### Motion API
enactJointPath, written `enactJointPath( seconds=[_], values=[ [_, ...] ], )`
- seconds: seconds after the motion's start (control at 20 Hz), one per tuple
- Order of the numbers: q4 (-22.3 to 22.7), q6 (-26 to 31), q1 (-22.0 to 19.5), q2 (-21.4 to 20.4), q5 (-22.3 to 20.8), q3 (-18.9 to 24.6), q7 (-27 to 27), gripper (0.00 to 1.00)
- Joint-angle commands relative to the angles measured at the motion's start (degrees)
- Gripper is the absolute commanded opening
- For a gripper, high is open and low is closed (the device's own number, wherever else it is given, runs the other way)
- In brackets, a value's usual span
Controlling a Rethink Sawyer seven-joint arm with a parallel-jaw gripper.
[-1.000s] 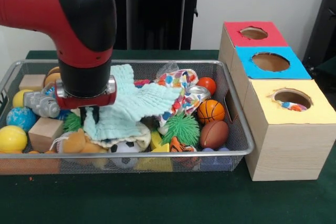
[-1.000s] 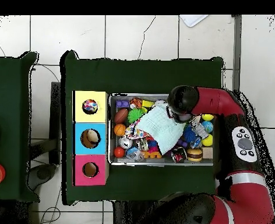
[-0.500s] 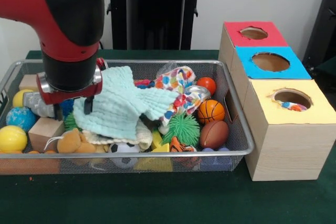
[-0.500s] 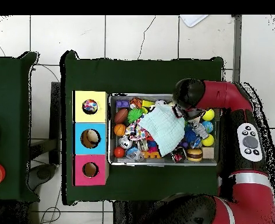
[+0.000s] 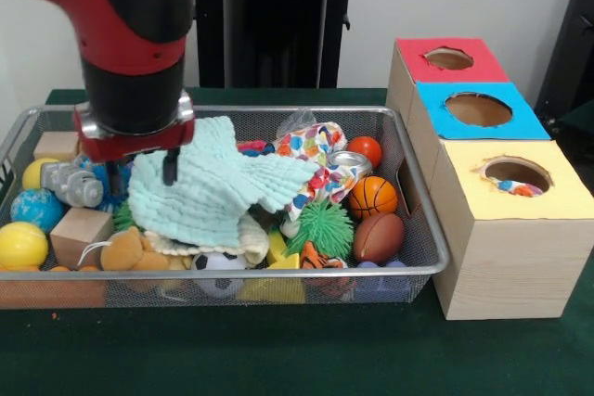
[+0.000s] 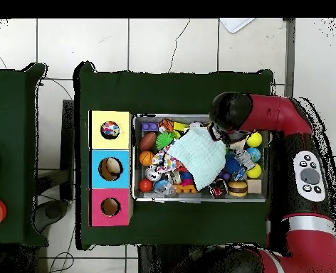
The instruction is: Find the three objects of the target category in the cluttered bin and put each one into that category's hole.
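Claw (image 5: 139, 172) hangs low over the left half of the wire-mesh bin (image 5: 422, 229), fingers spread either side of the mint cloth's (image 5: 209, 197) raised edge, pinching nothing. That cloth is draped over the heap, probably covering toys worth checking. One spotted fabric piece (image 5: 316, 162) pokes out just right of it, near the basketball (image 5: 372, 197). Another spotted piece (image 5: 516, 187) sits in the yellow box's hole (image 5: 516, 174), far right on the worktop (image 5: 278, 350).
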Motion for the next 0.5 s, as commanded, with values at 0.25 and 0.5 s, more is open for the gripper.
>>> enactJointPath(
  seconds=[0.25,0.5],
  values=[
    [15.49,1.12,11.53,-7.92,13.36,-2.81,25.65,1.00],
    [20.16,-4.00,15.41,-8.31,15.58,-6.92,29.68,1.00]
  ],
)
